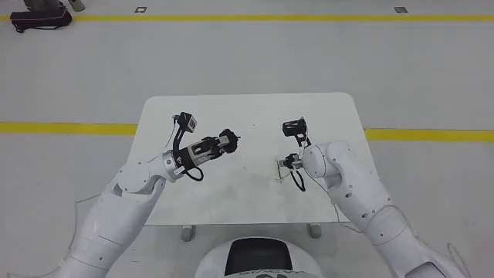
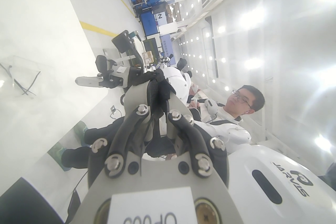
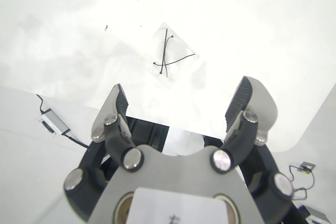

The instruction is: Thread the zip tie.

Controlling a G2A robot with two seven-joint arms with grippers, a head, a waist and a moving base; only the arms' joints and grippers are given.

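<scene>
Zip ties (image 3: 164, 63) in tray (image 3: 181, 46), right end effector (image 3: 181, 82) spread

zip ties (image 3: 164, 63) black plastic, matt – tray (image 3: 179, 46) clear plastic, glossy – table (image 1: 247, 116) white, smooth

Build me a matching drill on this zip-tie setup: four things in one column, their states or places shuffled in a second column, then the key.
Column one:
1. left gripper
2. right gripper
3. zip ties
4. table

Column two:
A. black, lying crossed in a clear tray
B. white, with rounded corners
C. fingers wide apart
D. fingers closed together

Pairs: 1-D, 2-C, 3-A, 4-B.
</scene>
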